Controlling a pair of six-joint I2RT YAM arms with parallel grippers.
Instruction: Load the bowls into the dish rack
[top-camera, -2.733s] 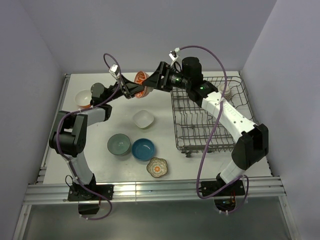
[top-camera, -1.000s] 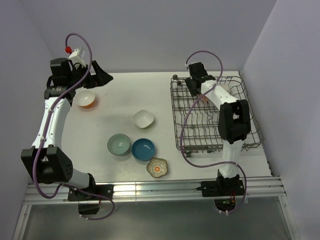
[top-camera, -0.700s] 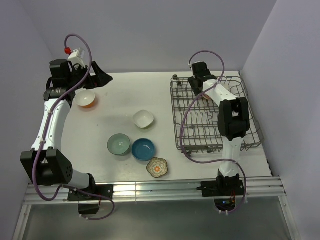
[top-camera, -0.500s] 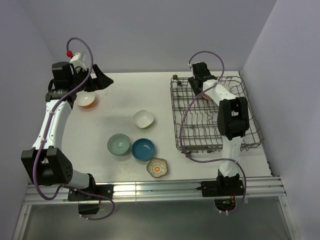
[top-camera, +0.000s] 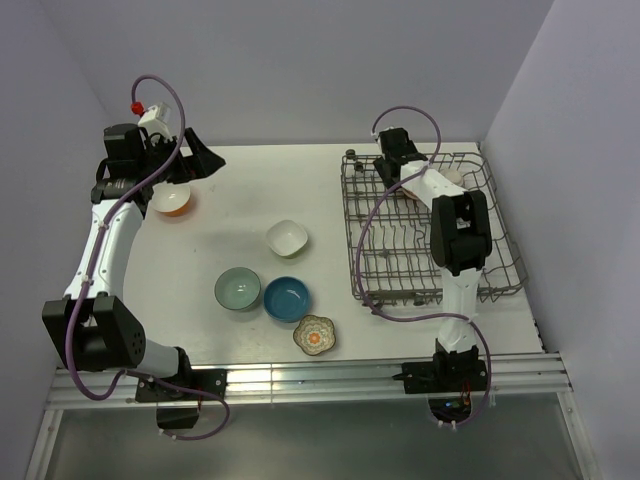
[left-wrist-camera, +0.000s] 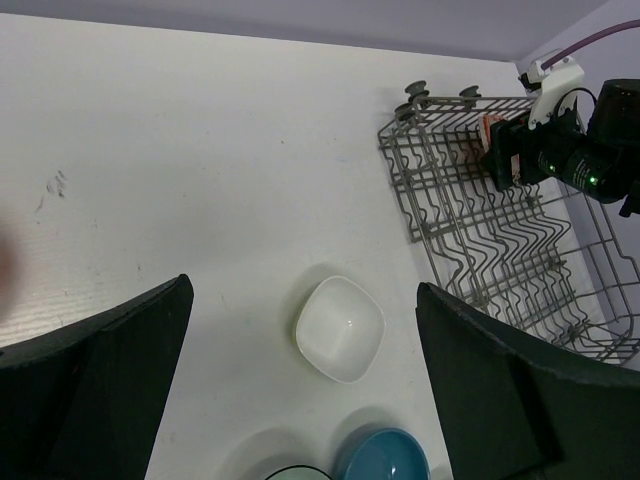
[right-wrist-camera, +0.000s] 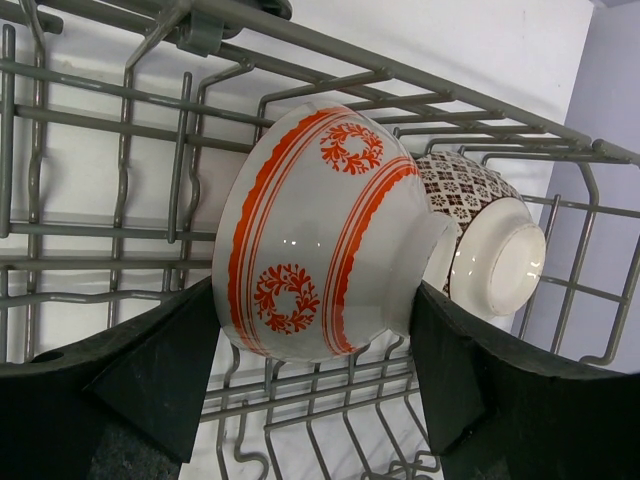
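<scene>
The right claw (right-wrist-camera: 315, 300) is spread wide, the orange-white bowl (right-wrist-camera: 320, 230) lying on its side just ahead between its fingers and the grey patterned bowl (right-wrist-camera: 480, 240) just right of that, both in the dish rack (right-wrist-camera: 120, 100), while the left claw (left-wrist-camera: 302, 290), also spread, hangs to the left of the white squarish bowl (left-wrist-camera: 340, 328).
</scene>
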